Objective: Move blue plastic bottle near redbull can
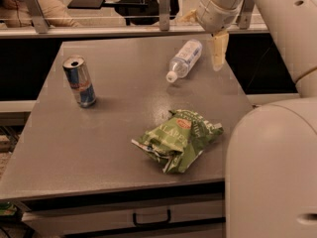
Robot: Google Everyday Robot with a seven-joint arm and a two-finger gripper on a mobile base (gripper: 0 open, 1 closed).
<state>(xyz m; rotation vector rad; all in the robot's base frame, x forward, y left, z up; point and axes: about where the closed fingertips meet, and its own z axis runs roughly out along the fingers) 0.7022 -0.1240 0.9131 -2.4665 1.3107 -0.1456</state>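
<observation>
The blue plastic bottle (pixel 186 57) lies on its side at the back right of the grey table (pixel 114 128), its white cap pointing to the front left. The redbull can (pixel 79 81) stands upright at the left side of the table, well apart from the bottle. My gripper (pixel 218 51) hangs just to the right of the bottle, slightly above the table, and holds nothing that I can see.
A crumpled green chip bag (pixel 179 138) lies at the front centre-right of the table. My arm's large white body (pixel 272 172) fills the right side of the view. A rail with metal posts (pixel 163 9) runs behind the table. A drawer handle (pixel 151 218) shows below the front edge.
</observation>
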